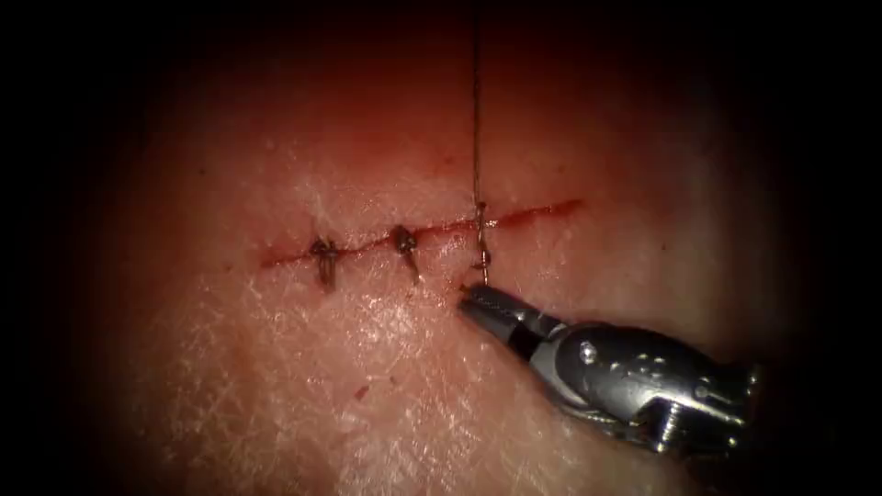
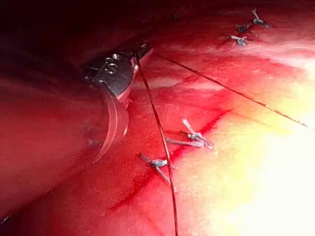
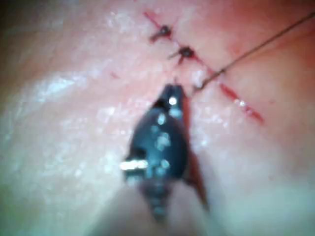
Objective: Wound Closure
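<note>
- Right pincer (image 1: 470,298) pressed together near a thread (image 1: 476,110) end; left pincer's (image 2: 140,51) grip I cannot tell.
- Two knots (image 1: 323,250) tied; cut's (image 1: 542,213) right stretch looks unclosed.

thread (image 1: 476,101) cut off at frame top (far end unseen) | right tool (image 3: 170,96) blurred
</note>
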{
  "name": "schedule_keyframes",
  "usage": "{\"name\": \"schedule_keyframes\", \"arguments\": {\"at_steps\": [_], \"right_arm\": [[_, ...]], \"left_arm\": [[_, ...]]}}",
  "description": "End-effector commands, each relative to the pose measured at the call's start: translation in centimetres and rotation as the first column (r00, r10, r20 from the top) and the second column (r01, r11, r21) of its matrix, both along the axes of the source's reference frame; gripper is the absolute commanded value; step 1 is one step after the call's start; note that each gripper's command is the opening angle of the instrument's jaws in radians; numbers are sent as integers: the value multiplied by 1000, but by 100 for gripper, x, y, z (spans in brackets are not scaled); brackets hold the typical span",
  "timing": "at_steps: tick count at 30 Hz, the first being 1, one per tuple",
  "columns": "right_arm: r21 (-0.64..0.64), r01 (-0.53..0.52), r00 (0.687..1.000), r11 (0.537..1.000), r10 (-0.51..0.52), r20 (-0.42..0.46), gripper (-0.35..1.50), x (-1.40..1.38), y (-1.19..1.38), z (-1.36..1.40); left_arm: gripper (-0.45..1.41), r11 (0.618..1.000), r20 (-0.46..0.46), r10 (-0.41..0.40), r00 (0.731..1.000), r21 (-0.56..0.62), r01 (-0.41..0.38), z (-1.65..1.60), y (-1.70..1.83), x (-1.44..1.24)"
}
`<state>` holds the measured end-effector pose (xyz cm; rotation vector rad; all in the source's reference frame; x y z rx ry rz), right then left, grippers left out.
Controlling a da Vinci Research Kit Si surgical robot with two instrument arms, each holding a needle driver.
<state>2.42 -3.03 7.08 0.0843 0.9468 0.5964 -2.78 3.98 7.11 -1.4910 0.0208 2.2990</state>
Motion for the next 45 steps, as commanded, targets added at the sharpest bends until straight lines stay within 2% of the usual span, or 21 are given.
{"name": "schedule_keyframes", "arguments": {"at_steps": [1, 13, 23, 29, 30, 31, 35, 37, 41, 45], "right_arm": [[-2, 12, 1000, 1000, -12, -5, -35, 7, -9, 5], [-7, 79, 997, 997, -79, 9, -35, 9, -26, 11], [-20, 110, 994, 994, -110, 24, -35, 9, -28, 11], [-7, 128, 992, 992, -128, 3, -35, 10, -22, 6], [-4, 132, 991, 991, -132, -3, -20, 9, -22, 4], [1, 142, 990, 990, -142, -13, 7, 7, -22, 1], [-18, 171, 984, 985, -172, -55, 86, -10, -11, -17], [-54, 185, 979, 981, -188, -75, 113, -23, 0, -29], [-38, 177, 980, 983, -180, -85, 120, -46, 23, -51], [-39, 156, 982, 987, -159, -100, 113, -57, 43, -66]], "left_arm": [[-45, 1000, 0, 5, 1000, -8, -5, 5, 6, -4], [-45, 999, 4, -7, 1000, -36, 8, -14, 23, 5], [-45, 999, 2, -5, 1000, -46, 5, -8, 16, -3], [-45, 999, 33, 22, 999, -32, -21, -22, 0, -3], [-45, 999, 40, 27, 999, -28, -26, -26, -3, -3], [-45, 999, 48, 33, 998, -24, -32, -30, -6, -3], [-45, 998, 88, 62, 994, -4, -62, -54, -27, -5], [-45, 997, 101, 75, 992, 0, -75, -67, -38, -4], [-45, 995, 120, 95, 988, 8, -97, -100, -68, -1], [-45, 993, 138, 118, 983, 13, -121, -136, -102, 6]]}}
